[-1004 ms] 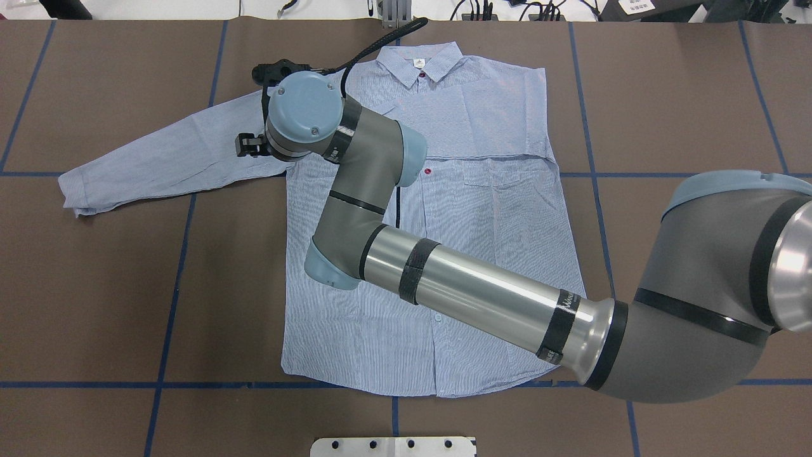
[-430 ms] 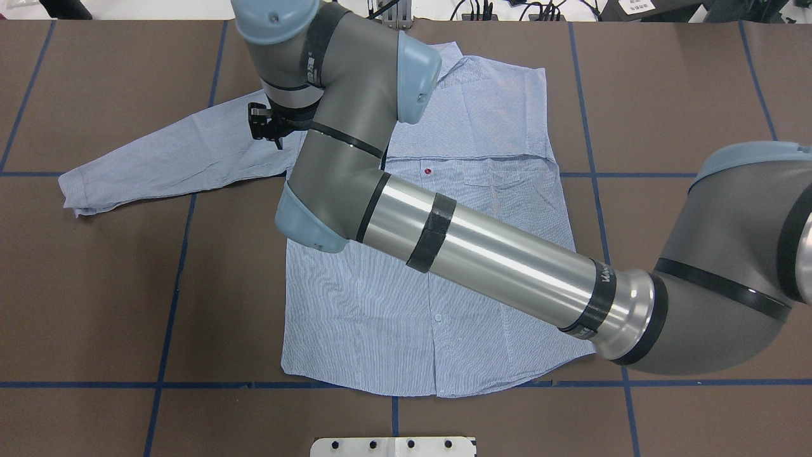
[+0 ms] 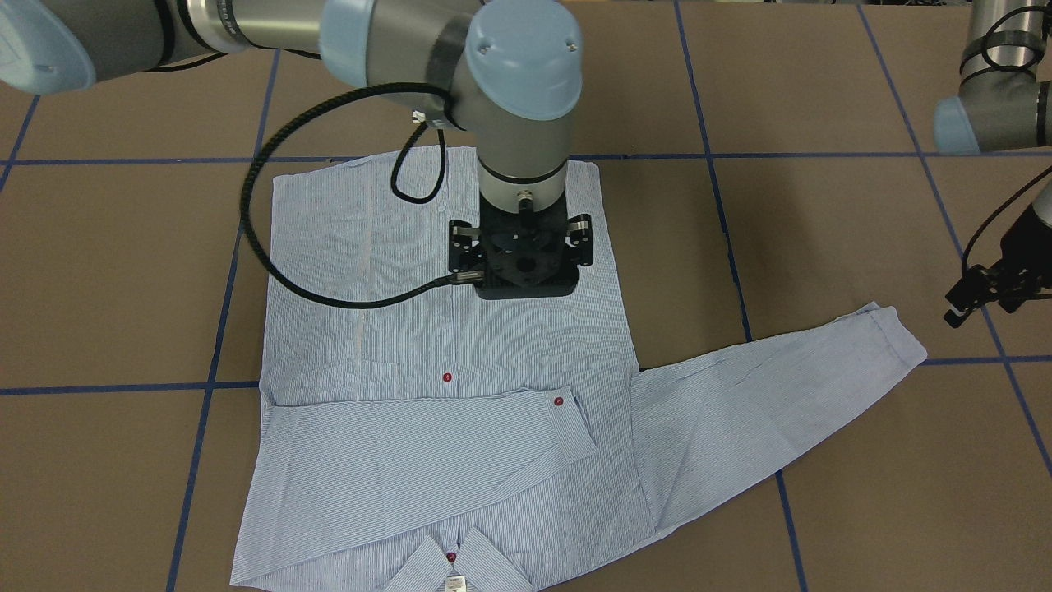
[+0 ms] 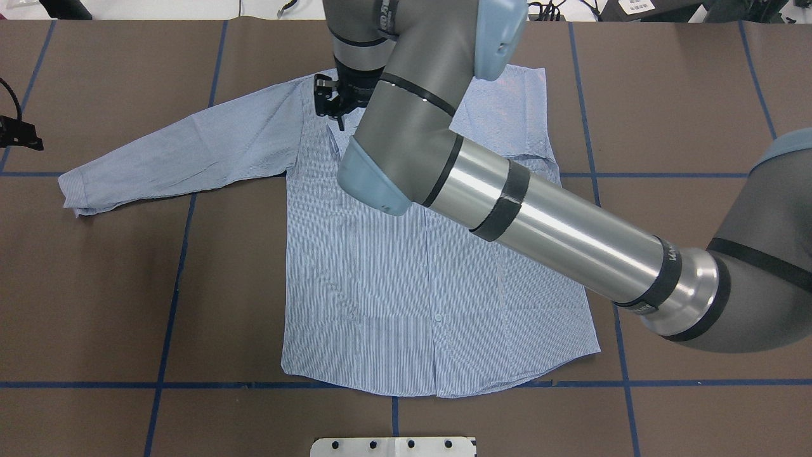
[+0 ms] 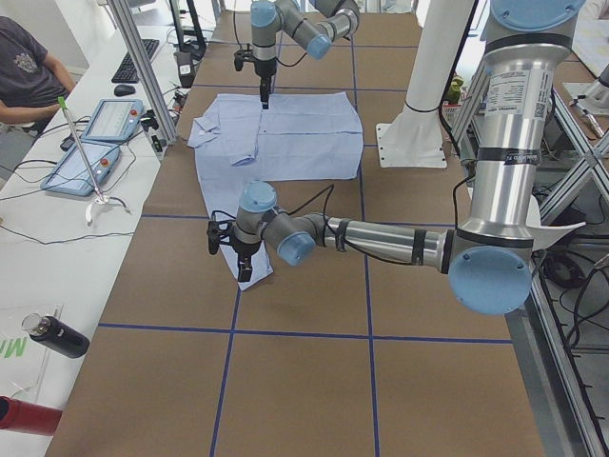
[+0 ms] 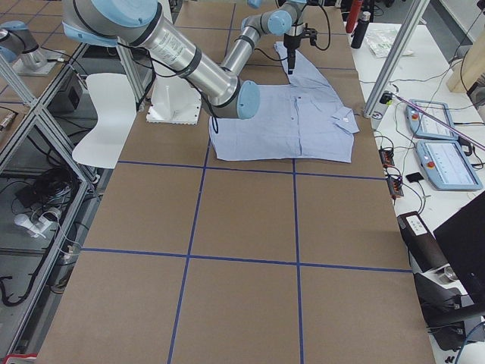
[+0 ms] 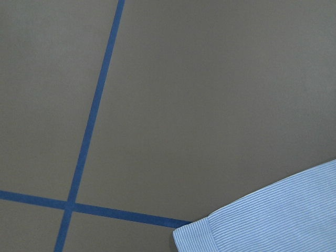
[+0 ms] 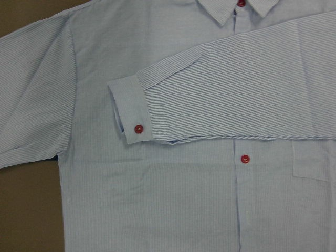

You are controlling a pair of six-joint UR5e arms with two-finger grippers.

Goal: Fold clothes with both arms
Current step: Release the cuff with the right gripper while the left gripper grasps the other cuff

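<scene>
Fingers on the left gripper [image 4: 19, 133], empty, their gap impossible to tell, hover nearest the flat-lying shirt's [image 4: 393, 279] free cuff [image 4: 71, 193] at their 5 o'clock seen overhead, sleeve [image 4: 190, 152] running toward 2 o'clock across the tabletop [image 4: 95, 285] to the right gripper [image 4: 330, 105], equally unreadable.

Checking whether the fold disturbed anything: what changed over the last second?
The right arm's black gripper rose and swung from the outstretched sleeve's shoulder toward the collar. The left arm's black gripper entered the overhead view's left edge. The light blue striped button-up shirt lay unmoved.
</scene>
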